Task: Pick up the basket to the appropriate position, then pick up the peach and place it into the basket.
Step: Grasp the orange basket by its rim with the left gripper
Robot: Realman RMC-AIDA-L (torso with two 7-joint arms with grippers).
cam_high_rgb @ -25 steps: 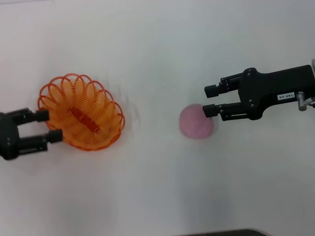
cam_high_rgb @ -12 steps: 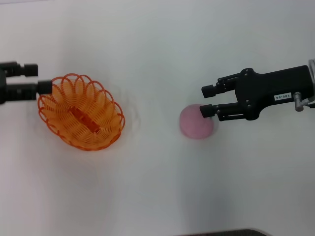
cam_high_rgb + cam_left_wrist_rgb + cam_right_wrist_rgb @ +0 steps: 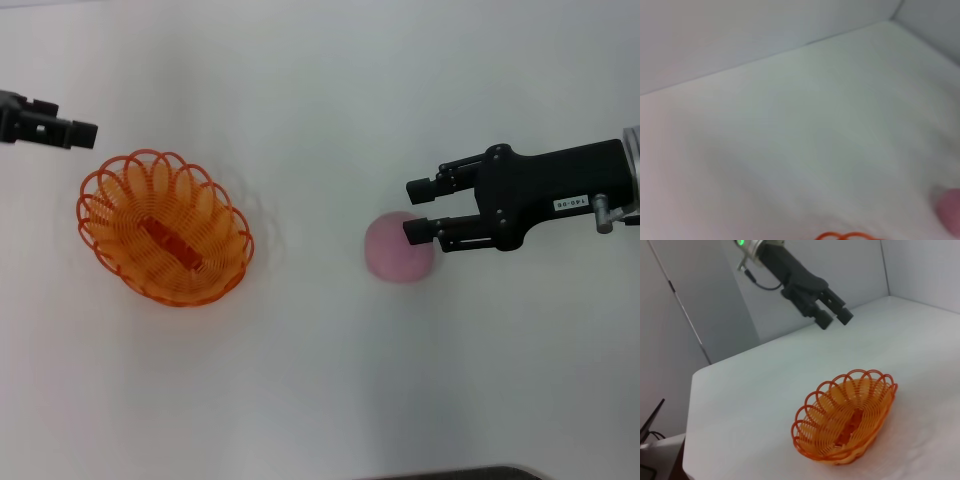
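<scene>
Head view: right gripper (image 3: 418,209) open, lower finger over the peach (image 3: 396,251) on the white table (image 3: 320,400). Basket (image 3: 165,227) well left, long axis diagonal; nothing between.

Right wrist view: left gripper (image 3: 833,315) raised above and beyond the basket (image 3: 845,416), fingers wide open, empty.
</scene>
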